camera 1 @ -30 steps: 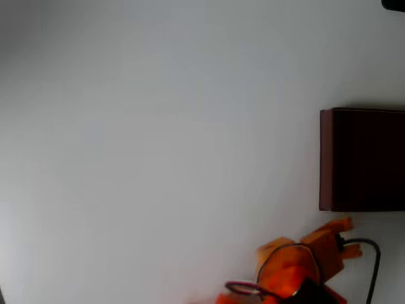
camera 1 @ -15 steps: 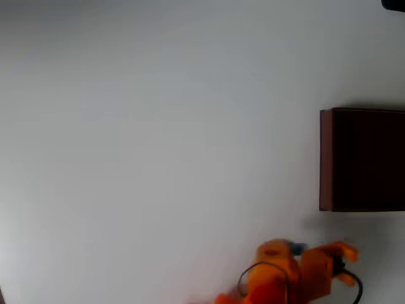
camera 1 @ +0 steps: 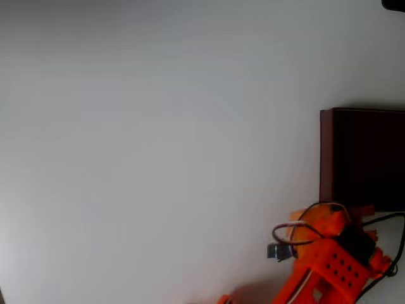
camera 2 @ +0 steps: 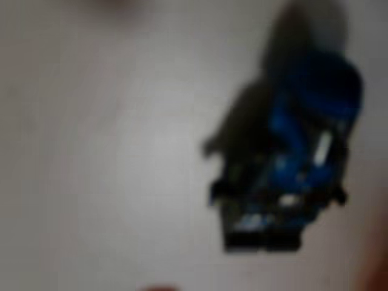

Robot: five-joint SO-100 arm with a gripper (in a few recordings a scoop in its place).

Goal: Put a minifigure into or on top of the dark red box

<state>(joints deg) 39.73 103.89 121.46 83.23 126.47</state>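
A blurred blue-and-black minifigure against pale table.

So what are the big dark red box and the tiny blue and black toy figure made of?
The large dark red box looks like thin card or thin plastic, going by its slim, flat maroon walls with a matt look; the view cannot settle which. The tiny blue and black minifigure is probably hard plastic: solid bright colour with small pale glints, though the wrist view is very blurred.

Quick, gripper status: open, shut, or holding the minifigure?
Gripper: cannot be told. In the overhead view the arm hides it at the dark red box's near edge. The wrist view shows the blurred minifigure close up, grip unclear.
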